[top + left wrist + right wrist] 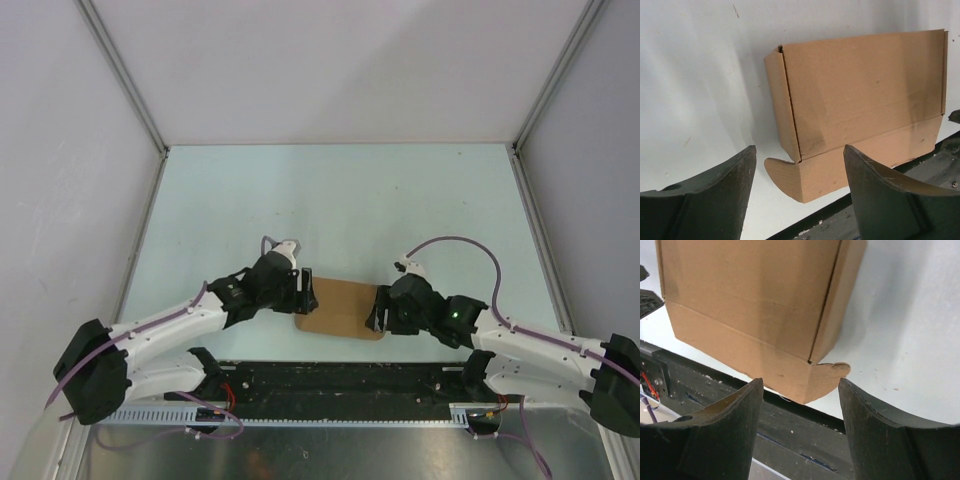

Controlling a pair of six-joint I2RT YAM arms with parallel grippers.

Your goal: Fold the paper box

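The paper box (342, 307) is a brown cardboard piece folded into a low rectangular shape, lying on the pale table near its front edge. My left gripper (305, 293) stands open just off its left end, not touching it. In the left wrist view the box (860, 95) shows a side wall and a rounded tab (782, 170) sticking out at the near corner, with my gripper (799, 147) open before that corner. My right gripper (380, 310) is open at the right end. In the right wrist view the box (750, 300) has a matching rounded tab (832, 372) ahead of the open gripper (800, 381).
A black rail (340, 385) runs along the table's near edge right in front of the box, and shows under both wrists (880, 200) (790, 425). White walls with metal posts (125, 80) enclose the pale table (340, 200) on three sides.
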